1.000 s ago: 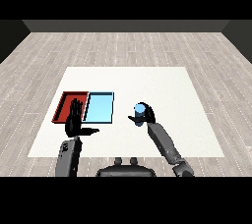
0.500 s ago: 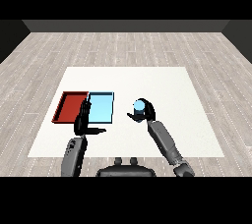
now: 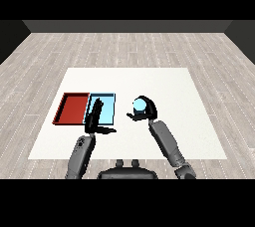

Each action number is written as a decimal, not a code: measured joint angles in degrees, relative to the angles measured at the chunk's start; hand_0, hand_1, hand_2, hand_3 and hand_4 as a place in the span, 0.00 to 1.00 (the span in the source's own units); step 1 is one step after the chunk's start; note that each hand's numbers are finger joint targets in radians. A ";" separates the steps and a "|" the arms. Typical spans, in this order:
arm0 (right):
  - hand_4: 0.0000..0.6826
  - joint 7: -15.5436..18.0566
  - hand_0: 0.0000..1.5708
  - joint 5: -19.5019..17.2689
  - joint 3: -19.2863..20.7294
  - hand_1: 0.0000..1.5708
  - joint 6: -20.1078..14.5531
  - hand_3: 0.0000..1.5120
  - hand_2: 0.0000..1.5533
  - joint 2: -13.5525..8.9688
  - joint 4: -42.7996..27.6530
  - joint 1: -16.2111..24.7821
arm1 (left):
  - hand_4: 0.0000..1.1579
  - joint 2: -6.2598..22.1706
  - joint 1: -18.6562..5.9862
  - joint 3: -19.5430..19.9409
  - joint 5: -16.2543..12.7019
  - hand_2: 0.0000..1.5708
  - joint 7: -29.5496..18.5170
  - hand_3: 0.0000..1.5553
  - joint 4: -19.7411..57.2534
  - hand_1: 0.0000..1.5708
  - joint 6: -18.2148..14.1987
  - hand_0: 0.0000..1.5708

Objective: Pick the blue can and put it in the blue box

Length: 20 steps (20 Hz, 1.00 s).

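You get one view only, from the robot's head: looking down and forward across the flat white table [image 3: 149,79], high and well back. Both grey forearms enter from the lower corners; grey plank floor [image 3: 129,47] lies beyond.

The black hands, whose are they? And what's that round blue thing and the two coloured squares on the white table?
They belong to a robot shaped like a person. The picture is taken from its head, looking down across a white table, so you see its own two grey arms reaching in from the bottom. The round blue thing is a blue can. The right hand has its fingers curled round it. The left hand holds nothing; its fingers are straight, over the near edge of the trays. The two squares are flat trays lying side by side: a red tray and a blue tray. The can is meant to go into the blue one, but it is not there yet.
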State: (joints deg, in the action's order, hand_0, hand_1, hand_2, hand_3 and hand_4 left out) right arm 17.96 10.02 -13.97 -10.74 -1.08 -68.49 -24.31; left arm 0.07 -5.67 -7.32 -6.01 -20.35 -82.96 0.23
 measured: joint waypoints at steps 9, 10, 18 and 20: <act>0.97 -1.20 0.91 -0.94 1.31 0.91 0.85 0.93 0.92 0.79 -0.93 -2.25 | 0.00 -0.05 -3.17 -3.91 -1.19 0.00 2.04 0.00 1.58 0.00 -2.67 0.00; 0.97 -1.71 0.91 -1.39 1.49 0.91 1.10 0.93 0.93 0.85 -1.61 -1.97 | 0.00 -0.05 -4.01 -3.83 -1.18 0.00 2.04 0.00 2.24 0.00 -2.89 0.00; 0.96 -0.73 0.90 -0.26 0.20 0.90 0.33 0.94 0.93 0.97 -0.14 -3.90 | 0.00 -0.06 -9.70 -9.13 -3.45 0.00 0.95 0.00 9.50 0.00 -8.40 0.00; 0.97 -0.60 0.89 -0.25 -0.23 0.89 0.43 0.93 0.93 1.01 -0.52 -3.74 | 0.00 -0.06 -10.51 -11.13 -4.42 0.00 0.70 0.00 10.82 0.00 -10.44 0.00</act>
State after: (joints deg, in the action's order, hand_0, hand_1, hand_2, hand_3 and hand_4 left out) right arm 17.36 9.77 -14.20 -10.30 -0.07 -69.00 -28.05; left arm 0.00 -16.17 -18.45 -10.43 -19.65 -72.14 -10.21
